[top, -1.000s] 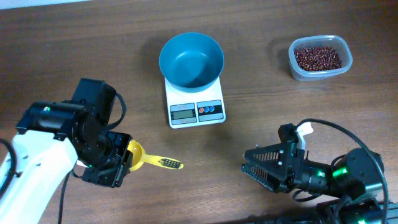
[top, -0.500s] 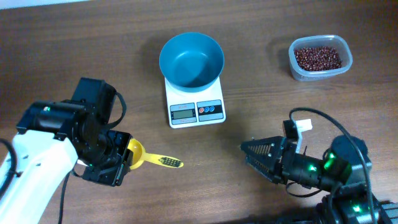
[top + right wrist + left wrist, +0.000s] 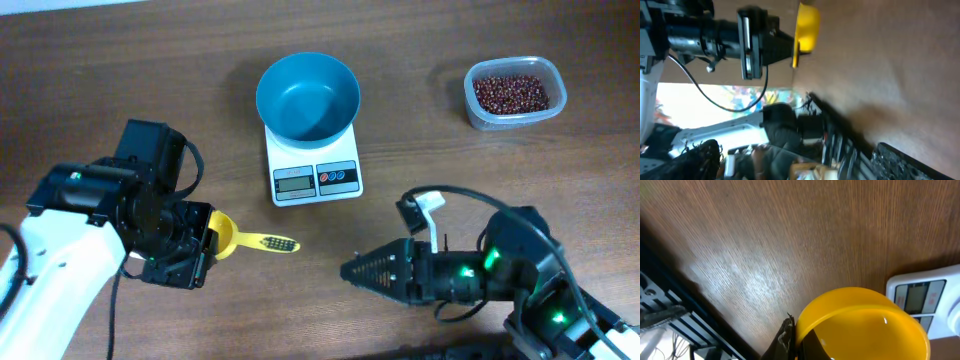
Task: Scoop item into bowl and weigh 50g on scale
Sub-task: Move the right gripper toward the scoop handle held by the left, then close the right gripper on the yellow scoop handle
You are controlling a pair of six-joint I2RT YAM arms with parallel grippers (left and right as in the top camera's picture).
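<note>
The blue bowl (image 3: 308,95) stands on the white scale (image 3: 315,178) at the table's middle back; it looks empty. The dark red-brown beans (image 3: 511,92) lie in a clear tub at the back right. My left gripper (image 3: 205,245) is shut on the cup of a yellow scoop (image 3: 228,240), whose handle points right, front-left of the scale. The left wrist view shows the scoop cup (image 3: 860,327) pinched at its rim, with the scale (image 3: 922,297) to the right. My right gripper (image 3: 352,270) is open and empty, pointing left at the scoop (image 3: 807,22).
The clear plastic tub (image 3: 552,105) sits near the table's back right edge. The left arm's black body (image 3: 715,35) shows ahead of the right wrist camera. Black cables loop over the right arm (image 3: 470,195).
My right arm has swung left across the front of the table, towards the scoop. My left gripper has shifted a little right with the scoop, and the handle has turned slightly.
</note>
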